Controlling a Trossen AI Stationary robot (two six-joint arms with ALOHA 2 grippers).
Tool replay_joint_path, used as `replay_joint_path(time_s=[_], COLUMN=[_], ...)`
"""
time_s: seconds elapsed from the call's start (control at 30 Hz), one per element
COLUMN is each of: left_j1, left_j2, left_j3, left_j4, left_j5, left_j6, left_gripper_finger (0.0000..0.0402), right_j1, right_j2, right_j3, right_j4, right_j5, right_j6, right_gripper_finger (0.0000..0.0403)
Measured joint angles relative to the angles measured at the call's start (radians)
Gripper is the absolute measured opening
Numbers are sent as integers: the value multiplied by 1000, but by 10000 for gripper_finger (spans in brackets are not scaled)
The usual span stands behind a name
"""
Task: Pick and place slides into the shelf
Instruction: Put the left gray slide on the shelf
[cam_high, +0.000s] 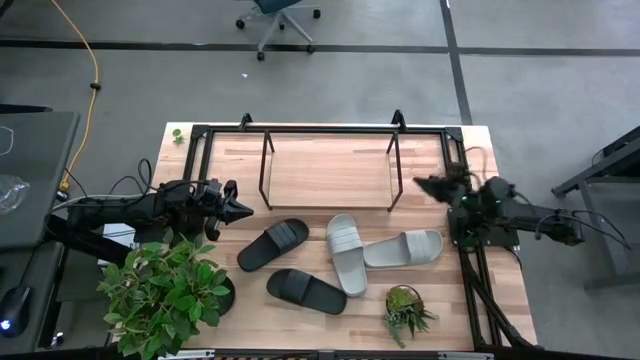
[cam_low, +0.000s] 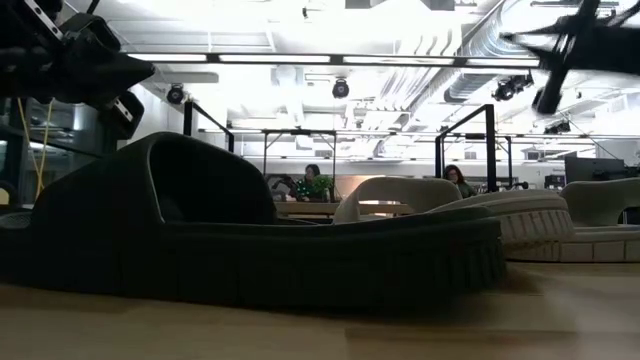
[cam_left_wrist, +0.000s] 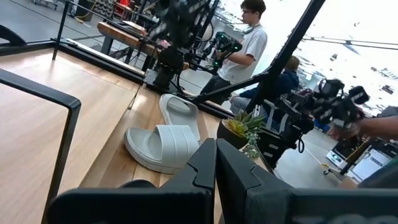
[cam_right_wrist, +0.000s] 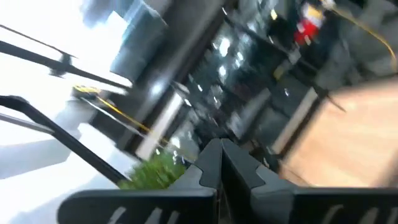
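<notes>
Four slides (cam_high: 340, 252) loose mid-table, shelf (cam_high: 327, 166) bare at rear edge. Left gripper (cam_high: 243, 211) at left edge, right gripper (cam_high: 424, 184) at right edge, jaws pressed together, holding nothing.

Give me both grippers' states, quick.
Left gripper: closed, holding nothing.
Right gripper: closed, holding nothing.

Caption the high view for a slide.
Four slides, two black and two grey, lie before the empty shelf; left gripper and right gripper are shut.
</notes>
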Motion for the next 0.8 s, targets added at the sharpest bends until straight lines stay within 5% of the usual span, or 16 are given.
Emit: replay_joint_path(time_s=[0.37,0.53,0.8], left_j1=[0,0,0], left_j2=[0,0,0], left_j3=[0,0,0], left_j4=[-9,-9,-9], left_j5=[0,0,0], left_j6=[3,3,3], left_gripper_finger=[1,1,1], right_j1=[0,0,2], right_j2=[240,350,470], right_j3=[637,735,704], right_j4=[-1075,-1199,-1228], right_j5=[-118,-269,-445], right_j6=[-9,46,136], right_gripper_finger=[0,1,1])
